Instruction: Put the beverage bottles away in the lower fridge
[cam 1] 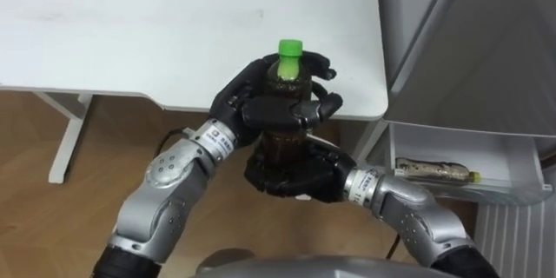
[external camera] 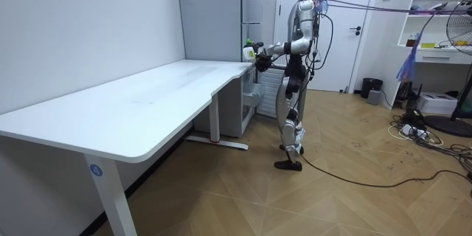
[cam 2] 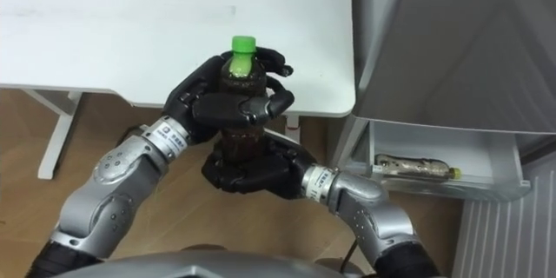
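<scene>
- Drink bottle (cam 1: 288, 78): upright, green cap (cam 1: 290, 49) on top, dark liquid inside; held between both hands in front of the robot's chest; clear of the table surface.
- Left hand (cam 1: 265, 109): fingers curled round the bottle's upper body, just below the neck; cap stands free above the fingers.
- Right hand (cam 1: 295, 178): directly beneath the left hand; fingers curled round the bottle's lower part, cupping it from below; the two hands are close, one above the other.
- Table (cam 1: 130, 26): white top lies beyond and to the left of the hands; its near edge runs just behind the left hand's knuckles; its rounded corner sits just right of the hands.
- Lower drawer (cam 1: 469, 143): pulled open, to the right of the right hand and below it; a narrow gap separates it from the table corner; a second bottle (cam 1: 439, 172) lies on its side inside, along the front wall.
- Fridge (cam 1: 469, 35): grey front rises above the drawer, right of both hands.
- Floor (cam 1: 52, 208): wooden, open below and left of the left arm; in the room view, open floor lies behind the robot, which stands at the table's far end beside the fridge.
</scene>
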Motion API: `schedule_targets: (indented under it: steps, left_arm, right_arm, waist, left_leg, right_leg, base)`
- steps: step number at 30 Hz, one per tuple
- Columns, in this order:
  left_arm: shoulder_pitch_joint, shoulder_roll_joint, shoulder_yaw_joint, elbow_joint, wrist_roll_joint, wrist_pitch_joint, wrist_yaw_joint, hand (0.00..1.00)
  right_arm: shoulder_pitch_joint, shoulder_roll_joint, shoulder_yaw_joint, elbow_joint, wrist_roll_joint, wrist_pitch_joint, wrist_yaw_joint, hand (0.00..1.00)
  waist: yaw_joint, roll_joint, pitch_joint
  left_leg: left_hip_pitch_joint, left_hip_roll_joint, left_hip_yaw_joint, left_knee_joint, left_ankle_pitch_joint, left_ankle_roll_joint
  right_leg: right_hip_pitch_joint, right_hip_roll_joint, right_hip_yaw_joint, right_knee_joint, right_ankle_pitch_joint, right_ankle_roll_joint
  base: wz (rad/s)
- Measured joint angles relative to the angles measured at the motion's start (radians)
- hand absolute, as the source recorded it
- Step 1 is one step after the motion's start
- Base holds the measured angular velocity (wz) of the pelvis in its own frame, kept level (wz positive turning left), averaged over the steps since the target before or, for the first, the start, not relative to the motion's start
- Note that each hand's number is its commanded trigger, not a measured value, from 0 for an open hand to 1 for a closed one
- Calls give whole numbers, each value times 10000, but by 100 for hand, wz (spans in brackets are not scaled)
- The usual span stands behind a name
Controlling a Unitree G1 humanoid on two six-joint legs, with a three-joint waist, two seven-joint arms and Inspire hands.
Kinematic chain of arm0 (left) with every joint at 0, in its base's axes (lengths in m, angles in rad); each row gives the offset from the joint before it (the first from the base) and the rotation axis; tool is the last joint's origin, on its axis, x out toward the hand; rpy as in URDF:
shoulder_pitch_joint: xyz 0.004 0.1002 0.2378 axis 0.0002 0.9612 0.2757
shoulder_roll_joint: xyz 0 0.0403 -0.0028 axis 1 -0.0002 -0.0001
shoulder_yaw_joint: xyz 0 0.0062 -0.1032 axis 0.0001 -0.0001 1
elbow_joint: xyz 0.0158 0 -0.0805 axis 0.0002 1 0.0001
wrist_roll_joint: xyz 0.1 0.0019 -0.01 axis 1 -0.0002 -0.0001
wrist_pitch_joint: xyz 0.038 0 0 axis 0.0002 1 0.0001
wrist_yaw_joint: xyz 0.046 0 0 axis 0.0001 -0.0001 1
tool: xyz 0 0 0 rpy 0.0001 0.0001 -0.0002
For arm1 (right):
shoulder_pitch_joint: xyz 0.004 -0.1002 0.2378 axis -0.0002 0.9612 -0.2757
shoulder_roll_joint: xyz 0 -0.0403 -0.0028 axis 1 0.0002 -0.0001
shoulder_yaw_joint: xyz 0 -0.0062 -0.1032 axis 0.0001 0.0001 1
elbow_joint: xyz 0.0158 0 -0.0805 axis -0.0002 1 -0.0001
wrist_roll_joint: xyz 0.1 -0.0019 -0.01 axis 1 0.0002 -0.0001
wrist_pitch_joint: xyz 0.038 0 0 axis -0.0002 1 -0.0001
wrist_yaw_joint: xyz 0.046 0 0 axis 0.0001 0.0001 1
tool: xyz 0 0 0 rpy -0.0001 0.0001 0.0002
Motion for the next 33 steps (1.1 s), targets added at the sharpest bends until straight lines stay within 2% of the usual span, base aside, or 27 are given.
schedule_targets:
  steps: [5, 10, 13, 15, 18, 22, 27, 33]
  left_arm:
    - [-2, -3, 68, -9, -162, 17, -25, 100]
    - [0, 49, 72, -8, -752, 313, 41, 100]
    - [0, 147, 78, -10, -1170, 377, 54, 100]
    - [1, 178, 78, -8, -1284, 471, 67, 100]
    - [7, 217, 77, -8, -1427, 492, 80, 100]
    - [10, 278, 76, 91, -1764, 576, 89, 100]
    - [10, 279, 76, 667, -2451, 795, 94, 100]
    - [9, 326, 77, 839, -2945, 944, 277, 100]
  right_arm:
    - [-18, 122, -144, 4, 1, 184, 192, 100]
    - [44, 107, -134, -157, -59, 433, 172, 100]
    - [68, 40, -137, -437, -86, 722, 140, 100]
    - [109, 44, -140, -443, -84, 740, 139, 100]
    - [133, 62, -141, -458, -82, 741, 132, 100]
    - [152, 61, -133, -469, -78, 859, 127, 100]
    - [222, 30, -130, -495, -95, 1492, 22, 100]
    - [164, 21, -131, -499, -106, 1851, 2, 100]
  waist:
    - [-38, 26, -17]
    - [-58, -2, -18]
    - [-65, -56, -24]
    - [-71, -139, -8]
    - [-67, -282, -71]
    - [-96, -311, -82]
    - [-95, -291, -66]
    - [-126, -303, -44]
  left_leg:
    - [48, 12, -22, 27, 2, -3]
    - [214, 2, -1, -50, 2, -3]
    - [235, -2, -6, -45, 2, -2]
    - [370, -5, -14, -68, 1, -2]
    - [415, -5, -12, -151, 1, -2]
    - [400, -14, -12, -125, 0, -1]
    - [390, -11, -31, -71, 0, -1]
    - [365, -10, -77, -26, -5, 1]
  right_leg:
    - [75, -2, 3, -2, 0, 0]
    - [210, -4, 18, -1, -4, 7]
    - [218, 2, 93, 2, -4, 7]
    - [396, 6, 84, -14, -6, 9]
    - [434, 12, 88, -18, -7, 11]
    - [441, 4, 88, -18, -7, 11]
    - [463, 1, 53, -16, -7, 11]
    - [486, 1, -24, -17, -7, 11]
  base:
    - [1]
    - [0]
    - [0]
    - [0]
    - [0]
    - [0]
    - [0]
    - [3]
